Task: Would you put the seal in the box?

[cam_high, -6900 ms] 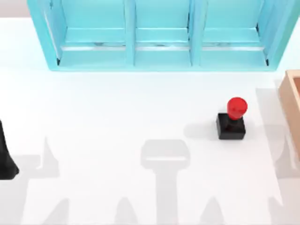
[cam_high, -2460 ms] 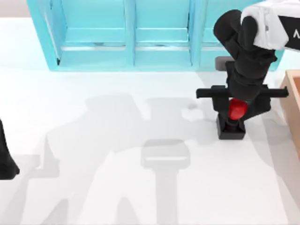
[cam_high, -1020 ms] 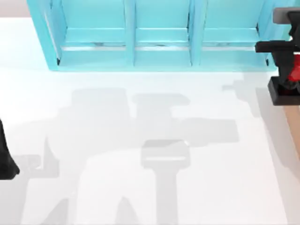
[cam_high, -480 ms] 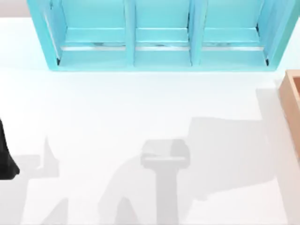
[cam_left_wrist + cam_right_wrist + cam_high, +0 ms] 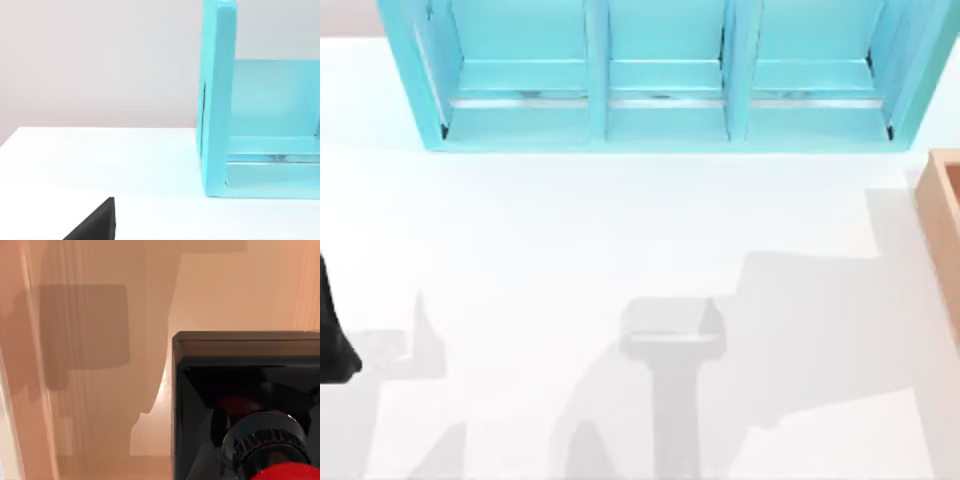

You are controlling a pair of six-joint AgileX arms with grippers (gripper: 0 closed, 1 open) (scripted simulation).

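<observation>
White tabletop [image 5: 620, 250], plain and glossy, crossed by soft grey shadows of arms and rig in its near half. A big turquoise shelf unit [image 5: 660, 75] stands along the far edge, three compartments across, its floor boards showing a pale strip. The left wrist view catches that unit's end wall [image 5: 217, 95] standing upright on the white surface, with a flat pale grey-pink wall [image 5: 100, 60] behind the table as the only room backdrop.

At the right edge of the table the light brown wooden box [image 5: 942, 230] shows just its left wall and a sliver of inside. The right wrist view looks down into the box [image 5: 90, 365]: tan wooden floor and walls, streaked grain, blocky shadows across them. The seal [image 5: 245, 405] is there over the box's interior, black cube base toward the floor, red knob [image 5: 287, 473] nearest the camera with a dark metal collar below it. Whether the base touches the floor cannot be told. Right gripper is closed, holding the seal.

Left arm [image 5: 332, 340] is parked at the left edge of the table, a black shape; a dark corner [image 5: 95, 222] in its wrist view, jaw state cannot be told
</observation>
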